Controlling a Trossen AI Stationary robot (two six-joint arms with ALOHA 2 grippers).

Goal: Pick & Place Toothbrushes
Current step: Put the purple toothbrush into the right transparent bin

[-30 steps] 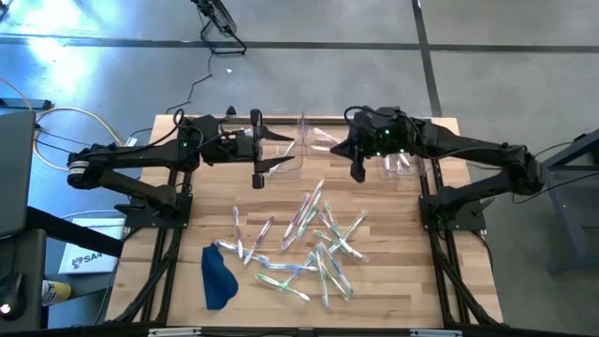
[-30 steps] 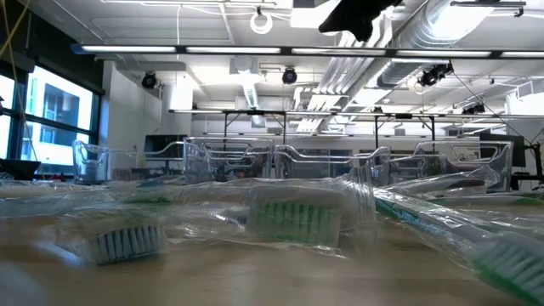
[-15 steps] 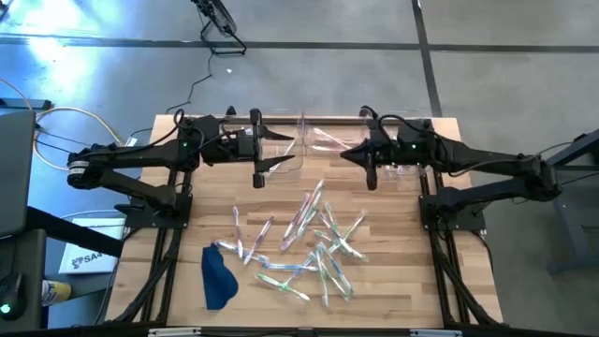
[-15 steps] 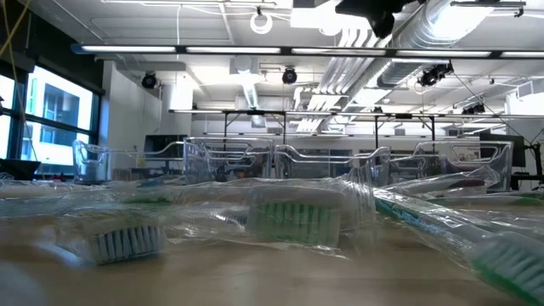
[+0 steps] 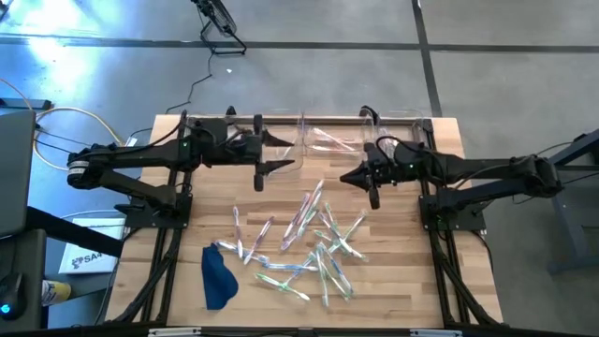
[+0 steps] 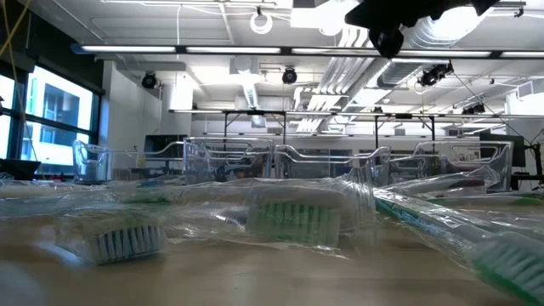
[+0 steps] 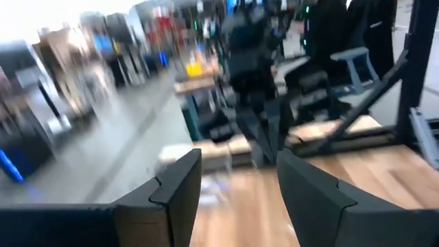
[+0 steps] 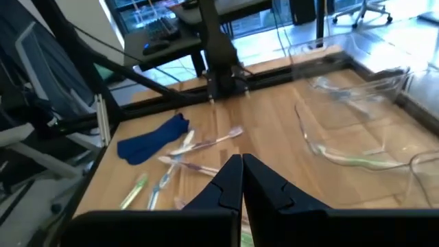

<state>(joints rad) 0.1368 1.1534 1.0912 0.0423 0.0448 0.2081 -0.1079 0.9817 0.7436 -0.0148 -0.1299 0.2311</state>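
From where I stand, the crumpled dark blue cloth (image 5: 218, 276) lies at the near left of the scattered heap of slim toothbrushes in clear glossy wrappers (image 5: 314, 239), which sprawls across the middle of the wooden slatted table (image 5: 187, 234). Beyond the heap and to its left, the left gripper (image 5: 258, 157) hangs with its fingers well apart and nothing between them, about where it was a second ago, beside the row of clear plastic rectangular bins (image 5: 323, 140) at the heap's far side. A few toothbrushes already lie in those bins. On the heap's far right, the right gripper (image 5: 372, 182) has swung away from the bins toward the heap over the last second, its fingers pressed together and empty. I take that as a drop-off finished and a fresh reach beginning, with most of the brushes left to move.
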